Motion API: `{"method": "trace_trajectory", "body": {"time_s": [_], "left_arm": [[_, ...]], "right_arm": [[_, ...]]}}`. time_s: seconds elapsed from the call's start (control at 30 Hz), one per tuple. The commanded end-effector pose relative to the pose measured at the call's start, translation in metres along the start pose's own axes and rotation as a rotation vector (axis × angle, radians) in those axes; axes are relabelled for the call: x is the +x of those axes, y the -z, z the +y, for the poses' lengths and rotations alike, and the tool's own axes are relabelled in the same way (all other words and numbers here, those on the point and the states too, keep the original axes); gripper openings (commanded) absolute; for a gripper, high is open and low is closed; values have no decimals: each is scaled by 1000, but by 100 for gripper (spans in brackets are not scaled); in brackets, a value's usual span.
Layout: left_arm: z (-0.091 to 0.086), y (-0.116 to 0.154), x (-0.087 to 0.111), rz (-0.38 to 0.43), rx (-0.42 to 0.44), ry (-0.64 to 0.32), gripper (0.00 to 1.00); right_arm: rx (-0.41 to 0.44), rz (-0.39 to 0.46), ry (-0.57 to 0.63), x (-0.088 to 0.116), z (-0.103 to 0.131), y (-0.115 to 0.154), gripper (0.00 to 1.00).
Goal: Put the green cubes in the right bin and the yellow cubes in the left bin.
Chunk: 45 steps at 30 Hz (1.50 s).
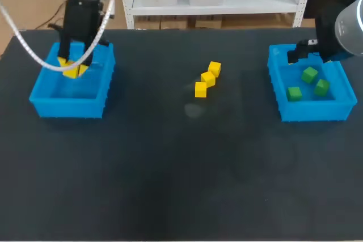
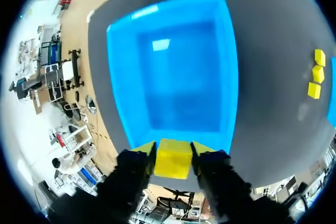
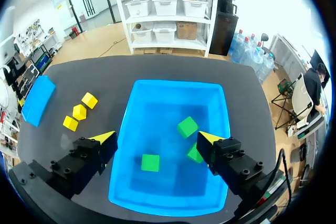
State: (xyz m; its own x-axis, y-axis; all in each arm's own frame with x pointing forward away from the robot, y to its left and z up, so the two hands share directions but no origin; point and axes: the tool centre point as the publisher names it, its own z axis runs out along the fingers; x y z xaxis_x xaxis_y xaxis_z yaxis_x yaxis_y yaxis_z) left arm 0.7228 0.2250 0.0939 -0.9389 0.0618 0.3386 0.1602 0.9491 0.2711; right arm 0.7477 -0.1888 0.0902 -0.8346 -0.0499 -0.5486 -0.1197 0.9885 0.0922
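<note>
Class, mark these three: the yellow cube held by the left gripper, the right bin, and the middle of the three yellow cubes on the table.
held yellow cube (image 2: 172, 158): left wrist view, centre of its visible face.
right bin (image 1: 315, 111): head view, its near wall.
middle yellow cube (image 1: 208, 79): head view, its top face.

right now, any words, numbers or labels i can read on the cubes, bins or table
No text can be read in any view.
Left bin and right bin: plain blue, no label.
Three loose yellow cubes, three green cubes, and the held yellow cube in the left gripper: blank faces.
Table: dark, unmarked.
</note>
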Motion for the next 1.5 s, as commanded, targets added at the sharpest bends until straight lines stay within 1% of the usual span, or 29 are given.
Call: {"method": "trace_trajectory", "body": {"time_s": [0.03,0.17,0.23,0.27,0.33,0.4,0.43,0.47,0.5,0.53,0.6,0.67,0.7,0.73,0.8,0.93,1.03,1.13,1.27,1.37,1.43,1.5], "left_arm": [[-1,-4,9,-585,28,-7,100],[-7,24,-3,-652,13,-37,100],[-16,48,-9,-706,12,-79,100],[-25,63,-13,-736,9,-111,100],[-48,91,-20,-802,40,-188,100],[-78,114,-28,-861,109,-273,100],[-94,123,-32,-883,161,-322,100],[-112,132,-35,-908,251,-371,100],[-129,139,-38,-917,326,-417,100],[-145,145,-41,-916,370,-461,100],[-178,153,-46,-897,416,-548,100],[-206,157,-51,-875,463,-624,100],[-218,158,-53,-867,471,-658,100],[-228,159,-55,-856,476,-677,100],[-246,157,-58,-817,460,-718,100],[-276,149,-60,-759,463,-778,100],[-291,140,-58,-707,453,-821,100],[-298,133,-55,-665,429,-853,100],[-302,122,-49,-600,395,-920,100],[-302,115,-46,-560,381,-965,100],[-302,109,-46,-551,363,-988,100],[-304,101,-46,-520,329,-1018,100]], "right_arm": [[3,-5,0,1,0,0,100],[3,-5,0,1,0,0,100],[3,-5,0,1,0,0,100],[3,-5,0,1,0,0,100],[3,-5,0,1,0,0,100],[3,-5,0,1,0,0,100],[3,-5,0,1,0,0,100],[3,-5,0,1,0,0,100],[3,-5,0,1,0,0,100],[3,-5,0,1,0,0,100],[3,-5,0,1,0,0,100],[3,-5,0,1,0,0,100],[3,-5,0,1,0,0,100],[3,-5,0,1,0,0,100],[3,-5,0,1,0,0,100],[3,-5,0,1,0,0,100],[3,-5,0,1,0,0,100],[3,-5,0,1,0,0,100],[3,-5,0,1,0,0,100],[3,-5,0,1,0,0,100],[3,-5,0,1,0,0,100],[3,-5,0,1,0,0,100]]}}
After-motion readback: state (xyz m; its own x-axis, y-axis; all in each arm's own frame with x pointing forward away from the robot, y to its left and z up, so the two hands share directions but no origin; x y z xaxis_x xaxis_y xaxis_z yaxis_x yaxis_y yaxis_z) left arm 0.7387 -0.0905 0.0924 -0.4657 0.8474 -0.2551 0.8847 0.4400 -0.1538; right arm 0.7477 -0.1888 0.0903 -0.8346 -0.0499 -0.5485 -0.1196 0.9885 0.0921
